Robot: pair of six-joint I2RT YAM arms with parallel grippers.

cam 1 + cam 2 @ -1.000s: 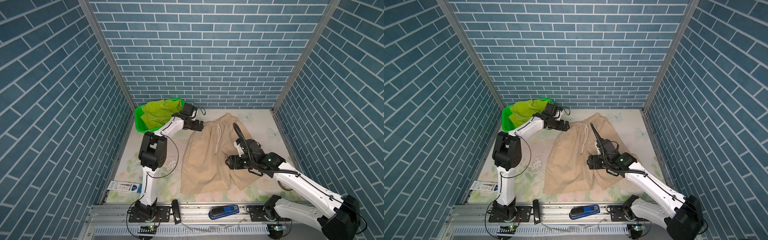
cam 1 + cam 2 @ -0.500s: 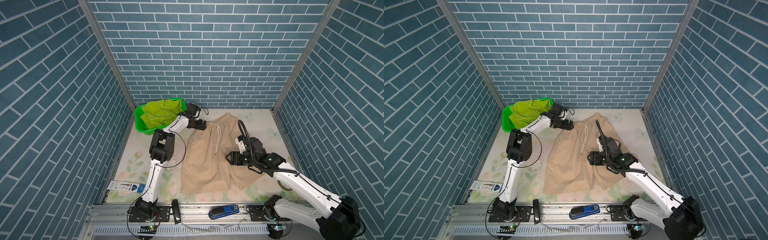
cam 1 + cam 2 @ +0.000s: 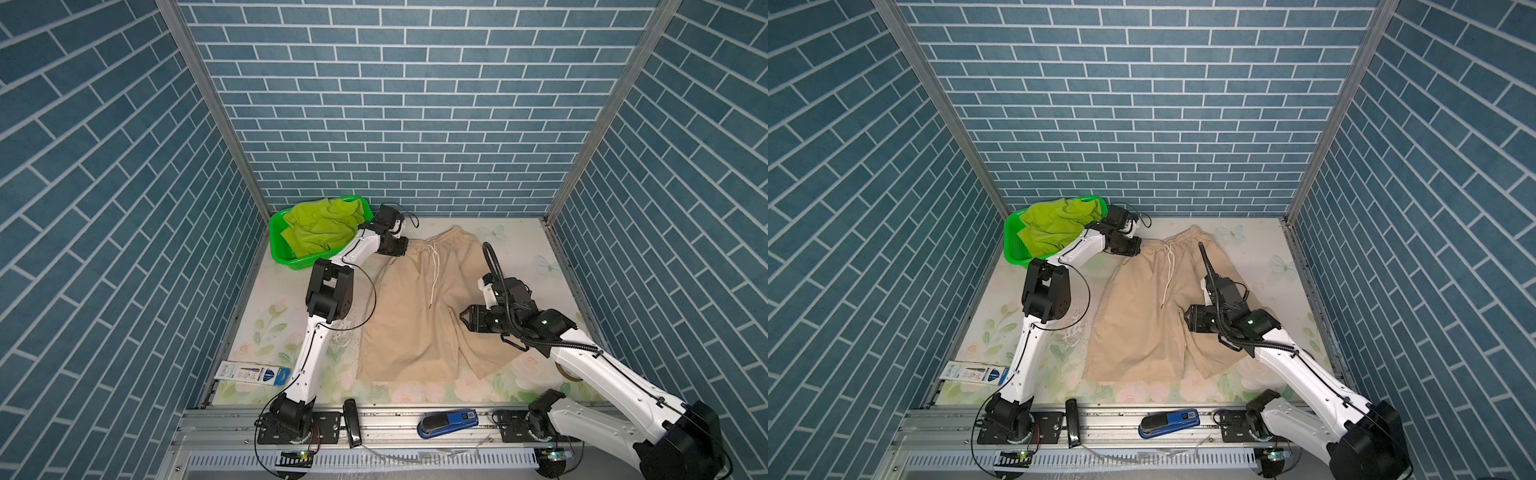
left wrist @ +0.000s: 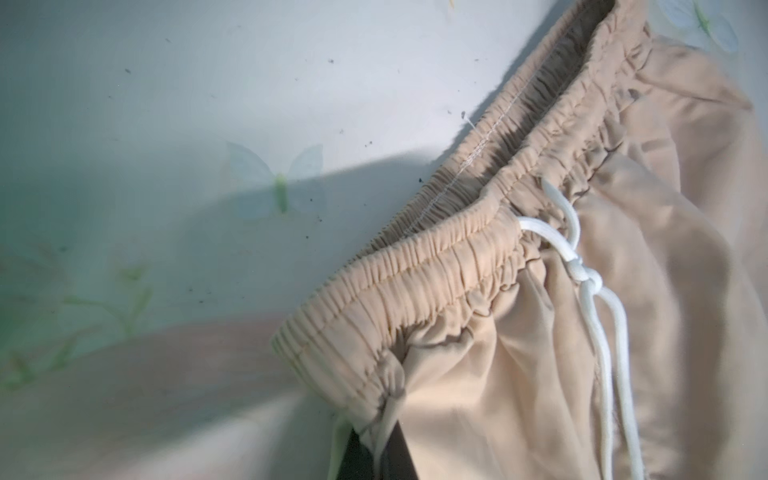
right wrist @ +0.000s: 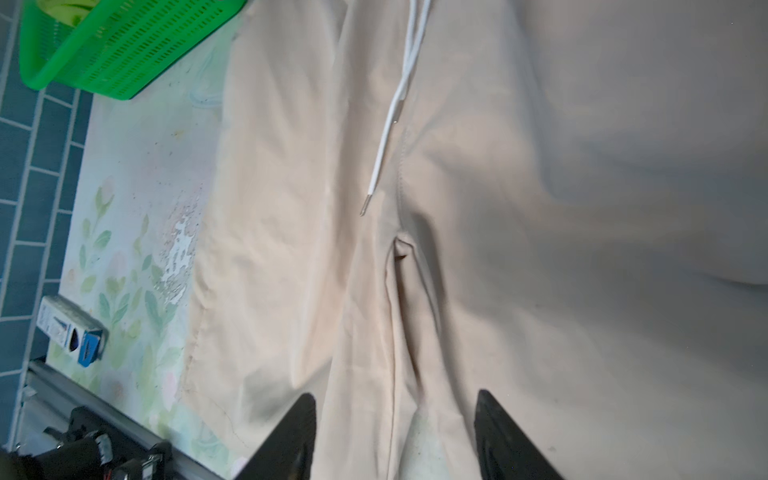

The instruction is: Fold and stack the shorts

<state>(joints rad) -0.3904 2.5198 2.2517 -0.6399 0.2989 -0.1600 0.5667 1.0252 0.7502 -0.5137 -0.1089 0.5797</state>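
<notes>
The beige shorts [image 3: 419,303] [image 3: 1150,307] lie spread flat on the floral table, waistband toward the back wall, white drawstring down the middle. My left gripper [image 3: 397,248] [image 3: 1131,248] sits at the waistband's left corner. In the left wrist view it [image 4: 384,440] is shut on a pinch of that gathered corner of the beige shorts [image 4: 540,374]. My right gripper [image 3: 464,318] [image 3: 1187,318] hovers at the crotch, open. In the right wrist view it [image 5: 395,392] straddles a fold of beige cloth [image 5: 540,208] between the legs. The lime green shorts [image 3: 322,224] [image 3: 1059,224] lie crumpled in the basket.
The bright green basket [image 3: 278,245] [image 3: 1011,249] [image 5: 124,50] stands at the back left corner, just behind the left arm. A small white and blue box [image 3: 253,372] lies at the front left. A blue stapler [image 3: 446,417] and a black bar [image 3: 351,422] rest on the front rail.
My left gripper reached right to the waistband corner and shut on it. My right gripper's fingers drew closer together and it shifted slightly over the crotch.
</notes>
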